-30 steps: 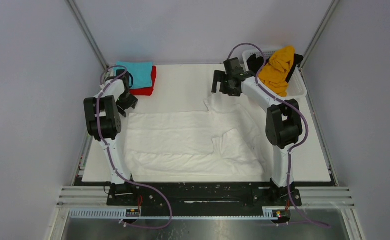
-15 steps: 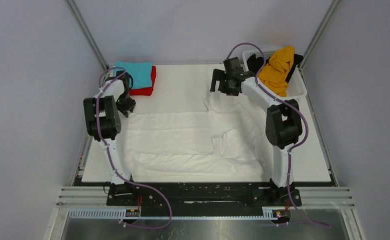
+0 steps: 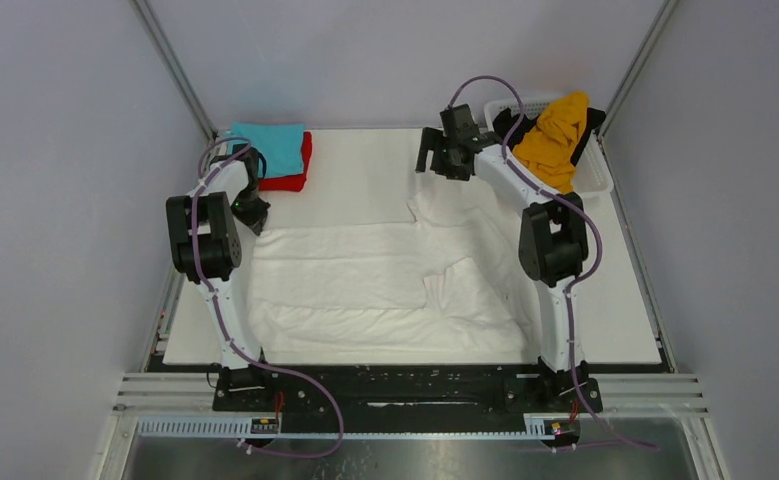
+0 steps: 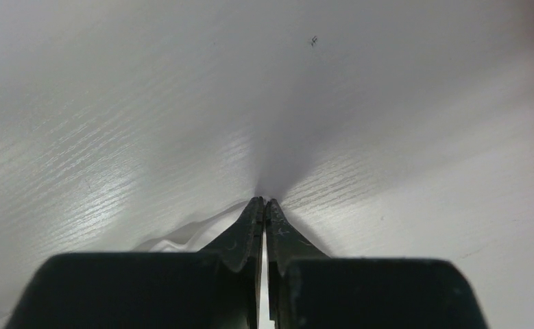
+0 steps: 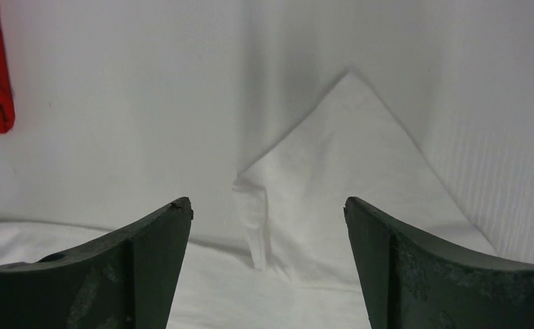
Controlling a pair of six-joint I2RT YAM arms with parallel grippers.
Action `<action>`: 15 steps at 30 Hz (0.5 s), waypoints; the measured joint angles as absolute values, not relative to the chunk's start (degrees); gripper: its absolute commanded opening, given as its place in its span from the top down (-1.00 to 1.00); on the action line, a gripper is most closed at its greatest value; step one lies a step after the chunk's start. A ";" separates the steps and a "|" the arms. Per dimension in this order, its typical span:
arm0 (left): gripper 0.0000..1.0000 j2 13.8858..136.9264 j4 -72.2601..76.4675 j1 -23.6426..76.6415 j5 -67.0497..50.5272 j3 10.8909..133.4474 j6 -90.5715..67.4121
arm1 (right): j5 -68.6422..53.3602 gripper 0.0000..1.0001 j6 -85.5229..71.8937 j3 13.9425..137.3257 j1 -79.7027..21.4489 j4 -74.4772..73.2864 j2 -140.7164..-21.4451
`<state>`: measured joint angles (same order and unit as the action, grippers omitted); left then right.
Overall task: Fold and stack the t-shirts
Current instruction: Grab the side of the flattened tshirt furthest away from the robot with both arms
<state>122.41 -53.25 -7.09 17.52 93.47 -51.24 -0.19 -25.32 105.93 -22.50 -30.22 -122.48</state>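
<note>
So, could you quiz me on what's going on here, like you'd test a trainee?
1. True or false: the teal t-shirt lies on top of the red t-shirt.
2. The right gripper, above the white t-shirt's corner, is: A open, B shut, C holding cloth.
3. Fill in: the orange-yellow t-shirt sits in the white ___.
Key: 1 true; 2 A; 3 basket.

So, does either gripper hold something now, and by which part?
Left gripper: shut at the far-left corner of the white t-shirt, grip unclear. Right gripper: open, holds nothing.
</note>
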 measured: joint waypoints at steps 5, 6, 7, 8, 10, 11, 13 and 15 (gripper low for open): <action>1.00 121.47 -53.39 -7.09 17.15 92.42 -50.52 | 2.44 -0.70 -25.26 126.13 -22.61 -37.54 -135.55; 1.00 121.21 -53.54 -7.09 17.10 92.27 -50.35 | 3.31 -0.69 -25.21 131.72 -22.68 -39.59 -139.02; 1.00 120.88 -53.76 -7.09 17.04 92.18 -50.09 | 3.97 -0.66 -25.17 135.81 -22.72 -41.01 -141.69; 1.00 120.55 -53.87 -7.09 16.97 92.18 -49.91 | 4.54 -0.65 -25.15 140.29 -22.76 -42.35 -144.64; 1.00 119.68 -53.93 -7.09 16.88 92.16 -49.47 | 5.28 -0.64 -25.32 144.70 -22.85 -44.73 -148.00; 1.00 119.26 -53.84 -7.09 16.78 92.07 -49.39 | 5.43 -0.64 -25.50 144.99 -22.90 -45.63 -148.77; 1.00 117.97 -53.52 -7.09 16.47 91.39 -49.06 | 5.50 -0.63 -26.00 143.33 -22.94 -46.89 -149.03; 1.00 117.14 -53.19 -7.09 16.10 90.83 -48.82 | 5.48 -0.61 -26.26 141.51 -23.00 -47.40 -149.03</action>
